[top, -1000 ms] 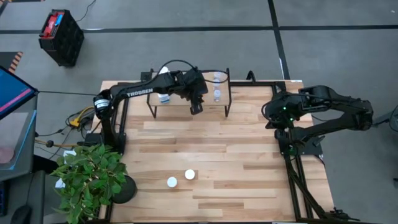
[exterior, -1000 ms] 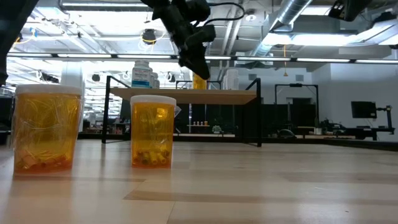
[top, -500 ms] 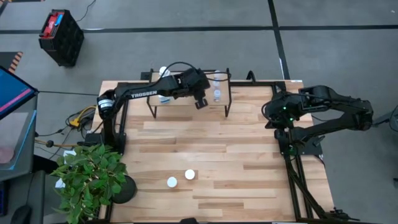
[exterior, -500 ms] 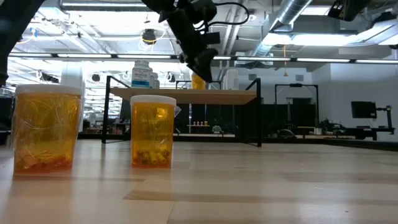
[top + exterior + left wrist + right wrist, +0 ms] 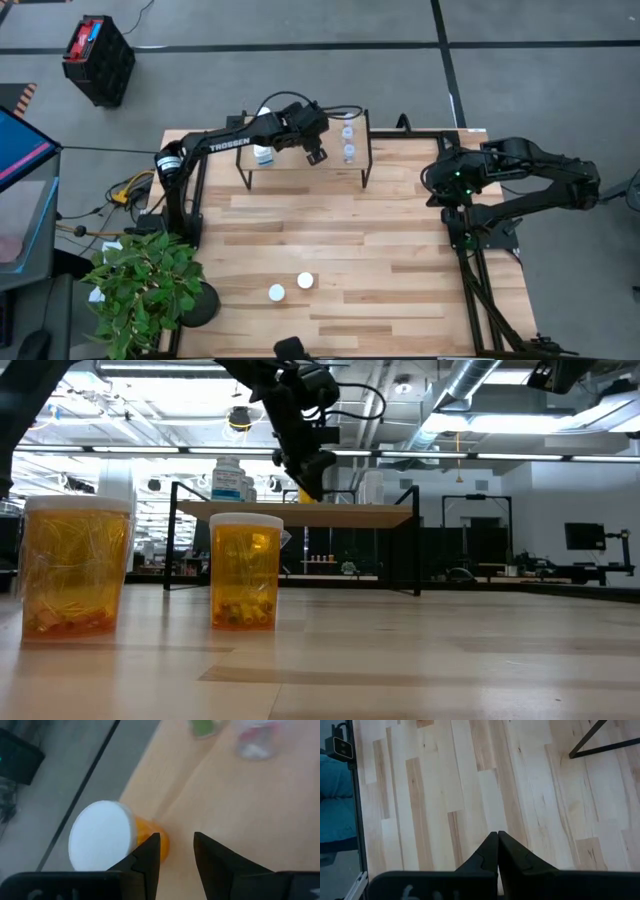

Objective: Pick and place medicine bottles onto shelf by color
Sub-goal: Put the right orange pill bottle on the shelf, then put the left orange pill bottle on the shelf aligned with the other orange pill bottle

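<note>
My left gripper (image 5: 314, 155) hovers open over the shelf (image 5: 360, 515) at the table's far side. In the left wrist view an orange bottle with a white cap (image 5: 107, 840) stands on the shelf board near its edge. It is just outside one finger (image 5: 150, 850), and the gap between the fingers (image 5: 175, 845) is empty. White bottles and clear bottles (image 5: 348, 130) (image 5: 349, 153) also stand on the shelf. Two more orange bottles (image 5: 276, 293) (image 5: 305, 282) stand on the table near its front edge. My right gripper (image 5: 497, 840) is shut and empty at the table's right. My left gripper points down at the shelf, with the orange bottle's side (image 5: 159, 845) right beside the outer face of one finger. I cannot tell whether that finger touches it. The bottle stands upright on the shelf board.
The shelf's black legs (image 5: 365, 178) stand on the far part of the table. A potted plant (image 5: 145, 290) stands at the near left corner. In the low view the two orange bottles (image 5: 75, 565) (image 5: 245, 570) stand close to the camera.
My left gripper has moved toward the table's far edge, farther in over the shelf. The orange bottle on the shelf has stayed where it was.
</note>
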Controlling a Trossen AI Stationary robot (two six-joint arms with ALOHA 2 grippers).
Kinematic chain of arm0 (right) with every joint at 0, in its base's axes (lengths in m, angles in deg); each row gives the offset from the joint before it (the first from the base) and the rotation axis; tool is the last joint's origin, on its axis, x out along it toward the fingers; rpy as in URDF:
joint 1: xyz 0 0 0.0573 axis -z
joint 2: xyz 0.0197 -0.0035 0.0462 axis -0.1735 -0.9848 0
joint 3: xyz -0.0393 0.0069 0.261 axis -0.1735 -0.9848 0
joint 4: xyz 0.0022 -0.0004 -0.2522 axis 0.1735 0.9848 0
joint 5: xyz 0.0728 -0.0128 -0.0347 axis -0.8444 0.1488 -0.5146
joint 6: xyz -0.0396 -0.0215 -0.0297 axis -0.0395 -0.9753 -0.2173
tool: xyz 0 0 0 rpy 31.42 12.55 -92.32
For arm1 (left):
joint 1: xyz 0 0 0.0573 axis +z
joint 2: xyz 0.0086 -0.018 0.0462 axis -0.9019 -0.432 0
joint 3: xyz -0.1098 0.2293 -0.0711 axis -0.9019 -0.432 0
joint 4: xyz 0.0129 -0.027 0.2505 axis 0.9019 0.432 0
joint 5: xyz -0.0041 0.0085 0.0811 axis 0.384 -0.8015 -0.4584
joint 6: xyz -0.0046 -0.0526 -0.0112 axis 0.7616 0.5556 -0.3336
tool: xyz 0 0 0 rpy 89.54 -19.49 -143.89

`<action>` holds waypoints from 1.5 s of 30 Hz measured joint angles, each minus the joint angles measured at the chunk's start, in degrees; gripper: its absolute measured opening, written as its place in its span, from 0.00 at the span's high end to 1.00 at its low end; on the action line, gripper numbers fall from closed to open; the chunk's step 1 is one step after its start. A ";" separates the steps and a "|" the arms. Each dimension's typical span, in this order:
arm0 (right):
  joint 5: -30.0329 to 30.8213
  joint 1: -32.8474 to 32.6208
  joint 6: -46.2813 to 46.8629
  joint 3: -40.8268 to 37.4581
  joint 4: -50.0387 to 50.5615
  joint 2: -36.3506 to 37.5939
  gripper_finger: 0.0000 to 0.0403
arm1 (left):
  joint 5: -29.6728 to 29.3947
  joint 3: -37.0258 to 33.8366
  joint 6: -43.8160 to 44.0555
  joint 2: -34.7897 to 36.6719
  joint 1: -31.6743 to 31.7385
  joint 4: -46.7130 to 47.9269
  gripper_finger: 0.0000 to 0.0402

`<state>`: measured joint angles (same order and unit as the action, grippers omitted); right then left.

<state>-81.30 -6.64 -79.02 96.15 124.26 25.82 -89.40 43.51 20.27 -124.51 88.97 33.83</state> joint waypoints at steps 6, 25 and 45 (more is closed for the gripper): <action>0.00 0.00 -0.02 0.02 0.00 -0.02 0.94 | -1.09 0.00 0.04 0.01 0.89 0.89 0.73; 0.00 0.00 0.07 0.02 -0.61 -0.01 0.94 | 31.54 16.49 -4.46 0.38 -13.50 40.55 0.73; -0.17 0.00 4.44 0.07 -2.26 -5.63 0.94 | 30.00 9.16 13.24 0.23 -30.48 48.14 0.31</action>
<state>-81.48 -6.64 -74.58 96.22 122.01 20.18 -59.40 52.67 33.51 -124.28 58.49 81.97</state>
